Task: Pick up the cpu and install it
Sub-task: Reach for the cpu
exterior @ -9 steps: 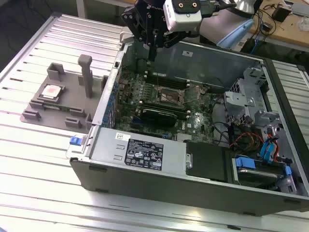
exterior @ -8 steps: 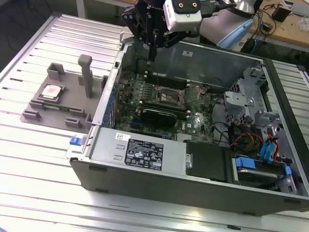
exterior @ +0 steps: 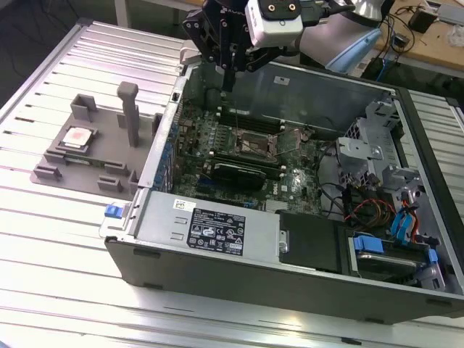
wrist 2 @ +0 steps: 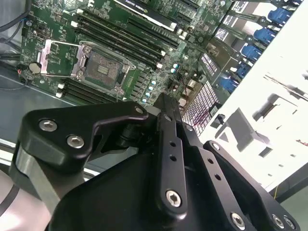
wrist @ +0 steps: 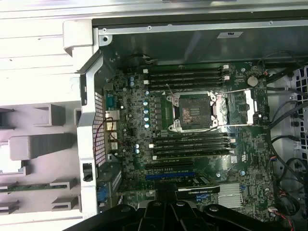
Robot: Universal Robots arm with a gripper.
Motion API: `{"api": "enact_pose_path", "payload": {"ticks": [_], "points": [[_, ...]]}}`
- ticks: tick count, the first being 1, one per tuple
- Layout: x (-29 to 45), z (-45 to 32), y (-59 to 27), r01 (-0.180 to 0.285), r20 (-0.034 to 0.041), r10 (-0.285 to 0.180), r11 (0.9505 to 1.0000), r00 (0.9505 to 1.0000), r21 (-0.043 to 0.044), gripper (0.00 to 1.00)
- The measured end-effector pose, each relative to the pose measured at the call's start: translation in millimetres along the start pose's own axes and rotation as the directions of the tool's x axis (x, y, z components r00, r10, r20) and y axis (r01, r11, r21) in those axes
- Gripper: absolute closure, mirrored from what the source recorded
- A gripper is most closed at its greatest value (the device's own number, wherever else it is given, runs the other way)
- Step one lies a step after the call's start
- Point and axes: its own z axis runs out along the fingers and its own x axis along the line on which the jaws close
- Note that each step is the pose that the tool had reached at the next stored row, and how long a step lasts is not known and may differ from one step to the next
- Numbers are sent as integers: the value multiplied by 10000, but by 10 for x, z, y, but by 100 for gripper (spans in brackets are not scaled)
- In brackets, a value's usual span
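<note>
The cpu (exterior: 76, 138), a small square chip with a silver top, lies in a recess of the grey fixture (exterior: 94, 156) at the exterior view's left, outside the computer case. My gripper (exterior: 230, 83) hangs high above the case's far wall, well away from the cpu, and holds nothing. Its black fingers (wrist 2: 163, 103) look pressed together in both wrist views, with the tip (wrist: 166, 202) over the motherboard. The motherboard socket (exterior: 250, 143) (wrist 2: 101, 67) (wrist: 195, 109) is empty, and its metal load plate (wrist: 250, 108) is swung open to one side.
The open case (exterior: 217, 232) lies on a ribbed metal table (exterior: 65, 239). Its walls surround the motherboard (wrist: 144, 159). A tall grey post (exterior: 128, 112) rises from the fixture. Drive cages and cables (exterior: 377, 210) fill the exterior view's right side of the case.
</note>
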Motion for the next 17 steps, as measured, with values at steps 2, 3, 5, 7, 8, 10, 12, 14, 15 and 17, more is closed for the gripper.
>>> {"api": "enact_pose_path", "payload": {"ticks": [2, 3, 5, 7, 8, 10, 12, 14, 15, 17], "points": [[11, 0, -1, 0, 0, 0, 10000, 10000, 0, 89], [18, 0, -1, 0, 0, 0, 10000, 10000, -1, 89], [41, -1, -1, 0, 0, 0, 10000, 10000, 1, 89], [65, -1, -2, 0, 0, 0, 10000, 10000, 0, 89], [74, -2, -2, 0, 0, 0, 10000, 10000, 0, 89], [115, -3, 2, 0, 0, 0, 10000, 10000, 0, 89], [139, -3, 5, 0, 0, 0, 10000, 10000, 1, 89], [214, -4, 21, -6, 1, 6, 10000, 10000, 0, 89], [238, -4, 26, -7, 1, 7, 10000, 10000, 0, 89], [266, -5, 32, -9, 2, 9, 10000, 10000, 0, 89]]}}
